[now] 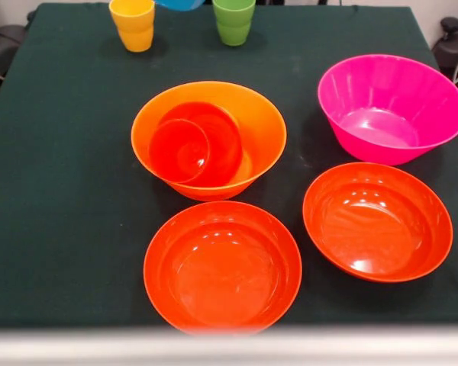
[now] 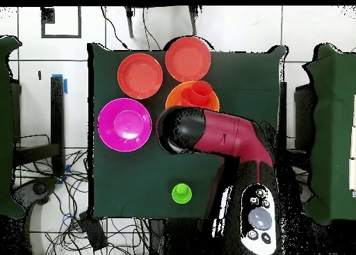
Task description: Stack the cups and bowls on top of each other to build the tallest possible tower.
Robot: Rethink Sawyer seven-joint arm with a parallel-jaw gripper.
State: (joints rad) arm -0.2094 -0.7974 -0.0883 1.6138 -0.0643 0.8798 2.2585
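Note:
A large orange bowl (image 1: pixel 263 126) (image 2: pixel 182 97) holds a small red-orange bowl (image 1: pixel 214 137) with a red-orange cup (image 1: pixel 179 150) leaning inside it. Two wide red-orange bowls (image 1: pixel 223 265) (image 1: pixel 376 221) lie in front of it, shown in the overhead view as red discs (image 2: pixel 188 58) (image 2: pixel 140 75). The magenta bowl (image 1: pixel 389 107) (image 2: pixel 124 124) stands apart. At the far edge a yellow cup (image 1: pixel 131 14) sits beside a green cup (image 1: pixel 233 20) (image 2: pixel 181 192). Between them only the underside of the blue bowl (image 1: pixel 179 4) shows at the frame's top. The arm (image 2: pixel 215 134) hides the gripper.
The dark green cloth (image 1: pixel 61 191) covers the table. In the overhead view the arm's bulky wrist covers the table's middle and part of the orange bowl. Cables and chairs surround the table on the tiled floor.

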